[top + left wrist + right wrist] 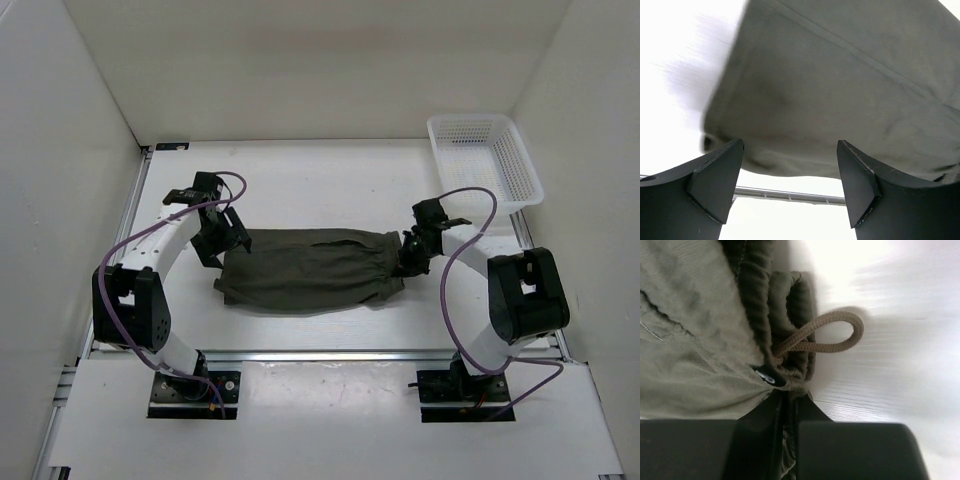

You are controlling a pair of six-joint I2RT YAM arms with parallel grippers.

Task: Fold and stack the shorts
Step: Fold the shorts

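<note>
The dark olive-green shorts (305,268) lie flat across the middle of the table, waistband to the right. My right gripper (411,258) is shut on the gathered waistband (785,325); the tan drawstring (832,335) loops out beside it. My left gripper (222,240) is open at the shorts' left leg end. In the left wrist view the fabric (840,90) lies just beyond the fingertips (720,172), with nothing between the jaws.
A white mesh basket (485,160) stands at the back right corner. White walls enclose the table on three sides. A metal rail (320,352) runs along the table's front edge, near the arm bases.
</note>
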